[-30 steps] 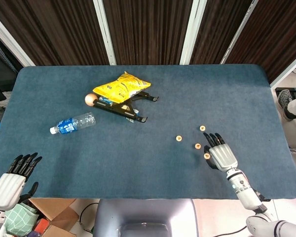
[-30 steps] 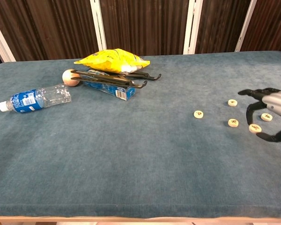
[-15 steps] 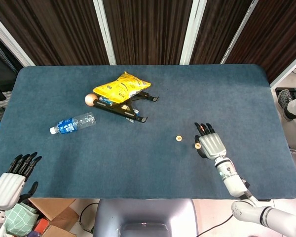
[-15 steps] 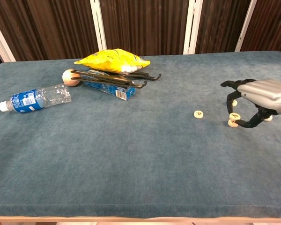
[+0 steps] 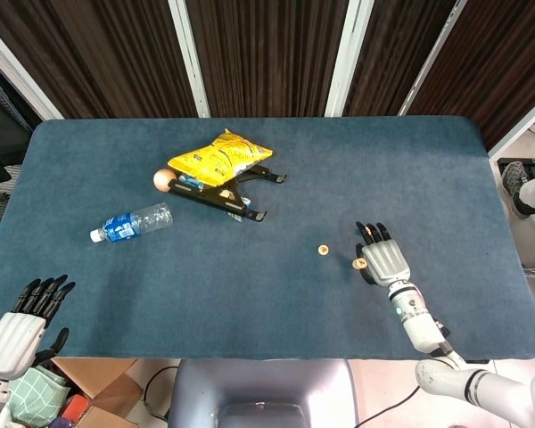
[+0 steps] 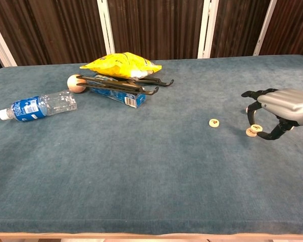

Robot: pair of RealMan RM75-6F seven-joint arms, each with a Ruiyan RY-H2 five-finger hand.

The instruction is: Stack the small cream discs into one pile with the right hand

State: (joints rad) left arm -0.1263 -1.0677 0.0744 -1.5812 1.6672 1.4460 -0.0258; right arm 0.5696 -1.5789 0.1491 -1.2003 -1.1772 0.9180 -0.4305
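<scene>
Two small cream discs (image 6: 253,130) overlap under your right hand (image 6: 278,108), whose dark fingers pinch the upper one; whether it sits squarely is unclear. One cream disc (image 6: 214,122) lies apart at nine o'clock, unstacked. Your left hand (image 5: 22,323) rests open.

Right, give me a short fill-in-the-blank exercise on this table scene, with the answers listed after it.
1. The yellow snack bag rests on top of a black folding ____.
2. The clear plastic water bottle has a ____ label.
3. The robot's ____ hand is curled over small cream discs.
4. One lone cream disc lies on the ____ cloth of the table.

Answers: stand; blue; right; blue
</scene>
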